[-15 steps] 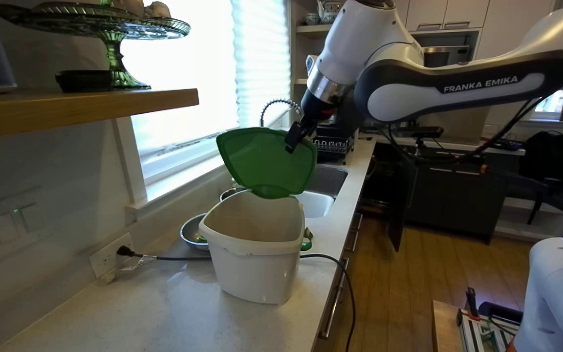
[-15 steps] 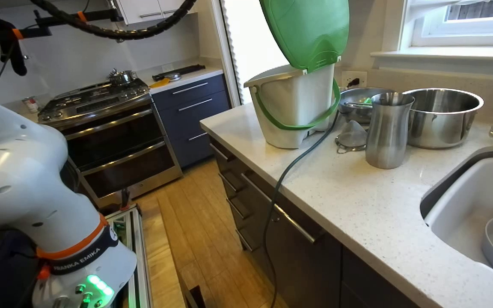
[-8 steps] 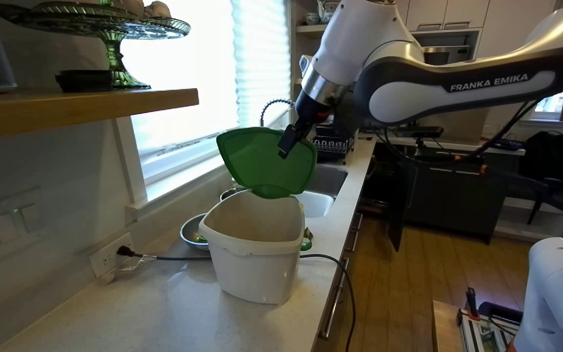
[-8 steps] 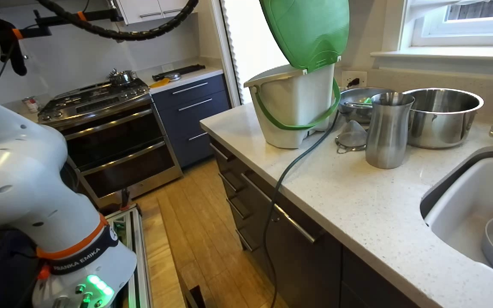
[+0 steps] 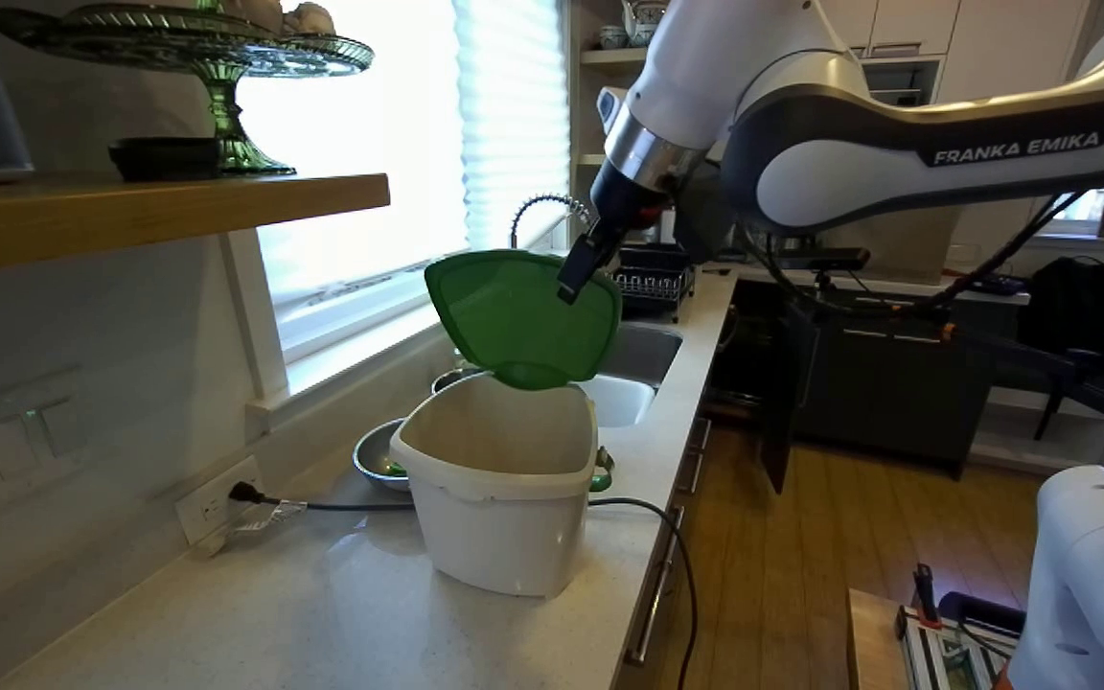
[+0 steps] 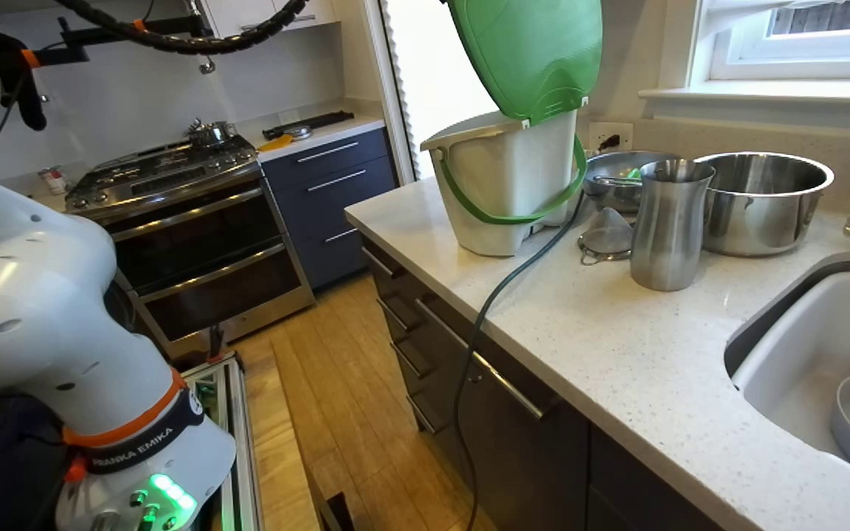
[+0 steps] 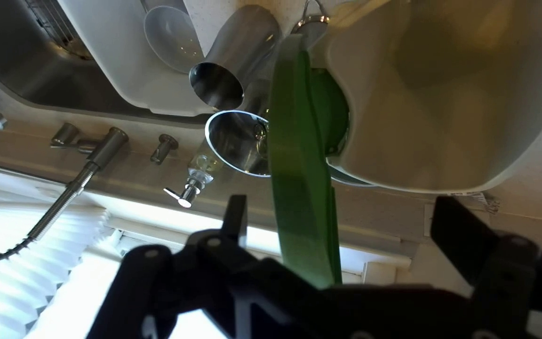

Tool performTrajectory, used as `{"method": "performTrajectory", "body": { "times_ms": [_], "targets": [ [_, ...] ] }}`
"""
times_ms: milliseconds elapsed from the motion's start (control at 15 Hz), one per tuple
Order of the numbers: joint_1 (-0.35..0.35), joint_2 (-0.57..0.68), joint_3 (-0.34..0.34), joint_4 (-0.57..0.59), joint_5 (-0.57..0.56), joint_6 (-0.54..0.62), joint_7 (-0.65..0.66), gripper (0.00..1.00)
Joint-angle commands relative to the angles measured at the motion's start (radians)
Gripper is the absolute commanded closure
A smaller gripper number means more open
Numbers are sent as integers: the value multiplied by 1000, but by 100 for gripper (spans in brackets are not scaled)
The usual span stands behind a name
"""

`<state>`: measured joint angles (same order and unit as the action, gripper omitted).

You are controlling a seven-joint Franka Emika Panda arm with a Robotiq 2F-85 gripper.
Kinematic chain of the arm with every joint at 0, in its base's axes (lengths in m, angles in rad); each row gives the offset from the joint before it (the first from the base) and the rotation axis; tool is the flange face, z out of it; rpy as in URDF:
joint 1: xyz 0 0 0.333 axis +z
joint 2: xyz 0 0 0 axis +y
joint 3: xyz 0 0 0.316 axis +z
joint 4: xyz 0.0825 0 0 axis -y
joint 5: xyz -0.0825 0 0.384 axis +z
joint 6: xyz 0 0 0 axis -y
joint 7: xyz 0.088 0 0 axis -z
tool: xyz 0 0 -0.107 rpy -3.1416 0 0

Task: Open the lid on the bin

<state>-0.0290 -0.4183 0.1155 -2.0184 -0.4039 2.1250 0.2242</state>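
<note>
The white bin [image 5: 499,532] stands upright on the counter in both exterior views [image 6: 502,177]. The green lid [image 5: 518,321] stands raised, hinged at the bin's rim on the sink side; it also shows in an exterior view [image 6: 536,51], its top cut off. The inside of the bin shows. My gripper [image 5: 568,287] is at the lid's upper right part in the other exterior view. In the wrist view my gripper [image 7: 341,205] is open, with the lid [image 7: 299,179] edge-on between its spread fingers, nearer the left finger. Neither finger visibly presses on the lid.
A steel pitcher [image 6: 668,228], a steel pot [image 6: 764,199], a steel bowl [image 6: 620,177] and a strainer [image 6: 607,234] stand beside the bin, near the sink [image 6: 823,354]. A cable [image 6: 502,287] runs over the counter edge. A wooden shelf [image 5: 159,216] holds a cake stand [image 5: 226,115].
The gripper moved a little left and down in an exterior view, then back right and up. The forearm shifted to the right. The lid and the bin have not moved.
</note>
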Motion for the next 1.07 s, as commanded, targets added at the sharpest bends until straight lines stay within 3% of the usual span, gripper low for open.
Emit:
{"method": "performTrajectory", "body": {
  "times_ms": [0,333,533,733,1000],
  "targets": [
    [-9,-67,-4,-24,-12,-34,-35,0],
    [14,-142,-57,-31,92,-18,-100,0],
    [40,-179,-92,-29,212,-50,-140,0],
    [41,-203,-95,-16,296,-162,-141,0],
    [18,-236,-71,-11,274,-262,-126,0]
  ]
}}
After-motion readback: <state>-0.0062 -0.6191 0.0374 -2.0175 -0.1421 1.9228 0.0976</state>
